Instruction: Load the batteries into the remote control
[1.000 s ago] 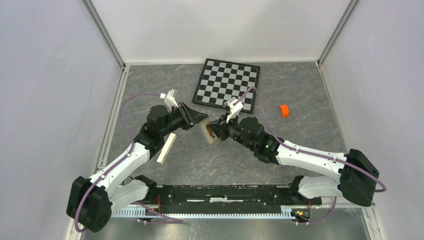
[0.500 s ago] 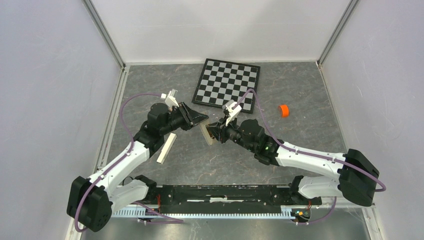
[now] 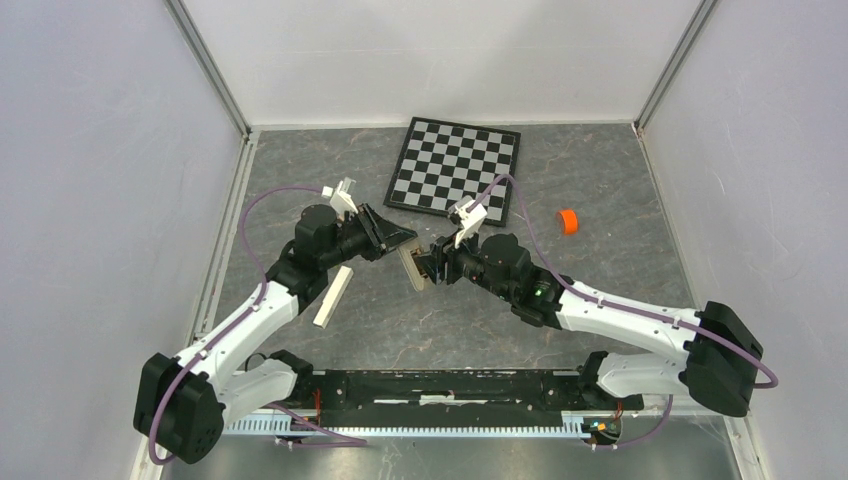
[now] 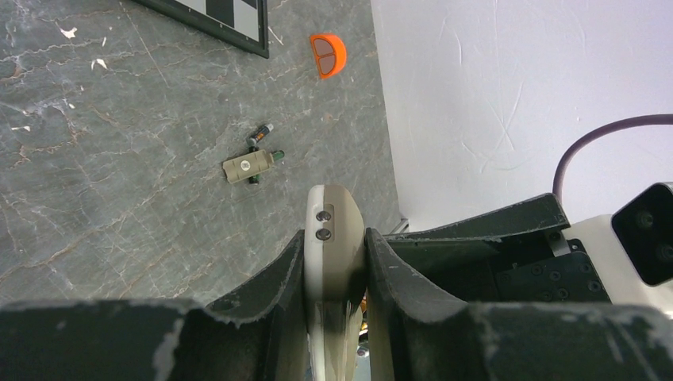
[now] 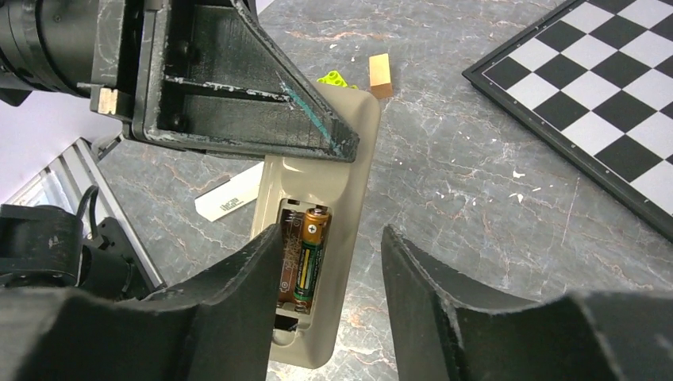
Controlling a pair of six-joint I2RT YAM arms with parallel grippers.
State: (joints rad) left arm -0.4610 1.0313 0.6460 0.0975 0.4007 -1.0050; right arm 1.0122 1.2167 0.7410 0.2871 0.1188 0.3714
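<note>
Right tool (image 5: 329,238) has spread its jaws since a second ago. It is now released and empty, straddling the remote control (image 5: 353,159) at its open recess. Left tool (image 4: 335,254) is clenched on the remote, holding it on edge above the tabletop (image 4: 119,198). One battery (image 5: 311,254) sits in the recess; the slot beside it looks empty. Step in hand: first cell placed. Likely next: fetch a cell from the spare batteries (image 4: 259,135) lying beyond the remote and match polarity.

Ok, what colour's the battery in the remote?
The battery is black with gold and green ends; best in right wrist view.
</note>
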